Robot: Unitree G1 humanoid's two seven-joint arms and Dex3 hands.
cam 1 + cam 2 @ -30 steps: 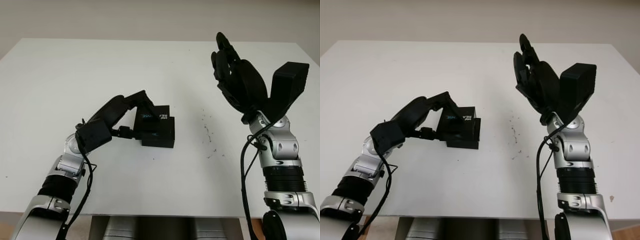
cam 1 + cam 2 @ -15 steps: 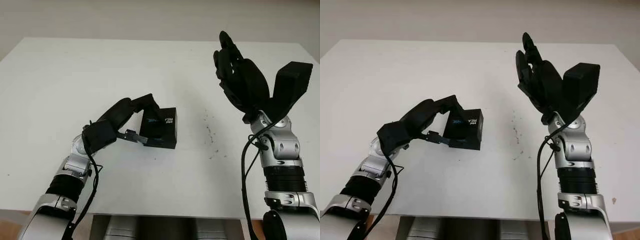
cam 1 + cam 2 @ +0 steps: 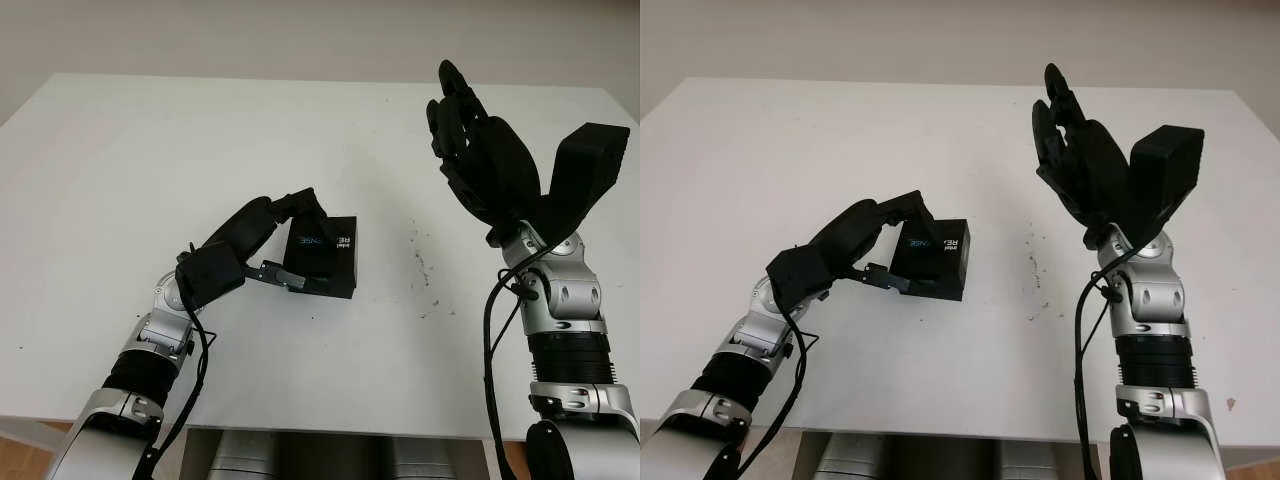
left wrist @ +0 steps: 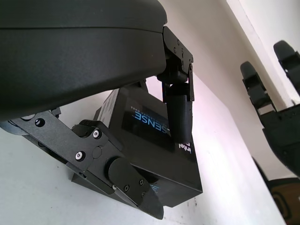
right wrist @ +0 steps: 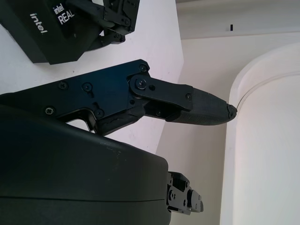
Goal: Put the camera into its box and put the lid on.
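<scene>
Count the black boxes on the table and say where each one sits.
1. A black Intel RealSense box sits near the table's middle, grasped by the left hand. The right hand is open, raised at the right.

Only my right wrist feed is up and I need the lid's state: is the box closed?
Observer: From the head views the black box looks closed, a single block standing on the white table.
Operator: What is the left hand doing?
Observer: The left hand grips it, with a finger across the top and the thumb at its near lower edge.
Operator: And my right hand?
Observer: The right hand is open, raised over the table's right side, well apart from the box.
</scene>
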